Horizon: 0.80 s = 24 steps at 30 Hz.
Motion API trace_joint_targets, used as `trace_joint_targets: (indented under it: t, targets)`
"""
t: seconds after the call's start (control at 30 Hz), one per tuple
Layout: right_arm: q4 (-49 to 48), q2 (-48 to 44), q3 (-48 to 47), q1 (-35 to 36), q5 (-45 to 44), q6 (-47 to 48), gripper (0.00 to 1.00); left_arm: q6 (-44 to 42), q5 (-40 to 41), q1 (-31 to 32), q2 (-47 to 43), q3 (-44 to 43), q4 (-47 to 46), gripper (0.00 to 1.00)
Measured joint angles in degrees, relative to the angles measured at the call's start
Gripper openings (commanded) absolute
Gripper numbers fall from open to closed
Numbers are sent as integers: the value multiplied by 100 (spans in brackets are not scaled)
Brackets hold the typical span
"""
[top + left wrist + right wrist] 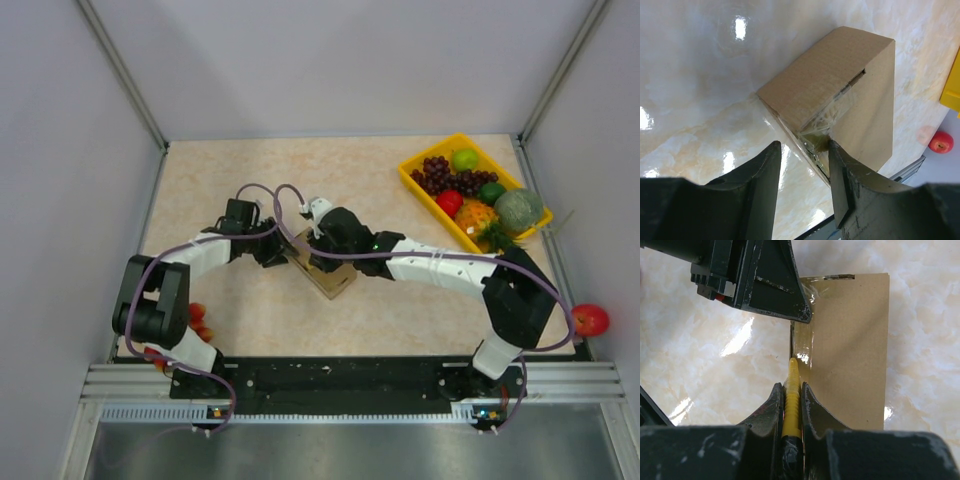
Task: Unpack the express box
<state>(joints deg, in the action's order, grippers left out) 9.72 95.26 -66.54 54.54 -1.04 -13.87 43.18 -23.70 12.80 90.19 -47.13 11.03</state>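
The right hand (791,396) pinches a yellow cutter (791,390) at the taped seam of the light, stiff box (850,350), best braced by its corner, which sits between the half-spread fingers of the left hand (805,165).

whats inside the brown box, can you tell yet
Not yet. The express box is closed, with clear tape over its seam, so the contents are hidden. The right gripper holds a yellow tool at the taped seam; the left gripper sits at the box's corner.

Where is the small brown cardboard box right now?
In the top view, the small brown cardboard box lies mid-table between the left gripper and right gripper, left of the yellow plastic fruit tray.
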Motion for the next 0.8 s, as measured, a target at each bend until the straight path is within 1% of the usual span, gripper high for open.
trace_joint_targets:
  t: [0.33, 0.8]
  targets:
    - [581, -166, 2, 188, -374, 382, 0, -7, -92, 7, 160, -149, 33, 45]
    - [1294, -503, 17, 197, -487, 719, 0, -120, -138, 33, 299, -304, 50, 43]
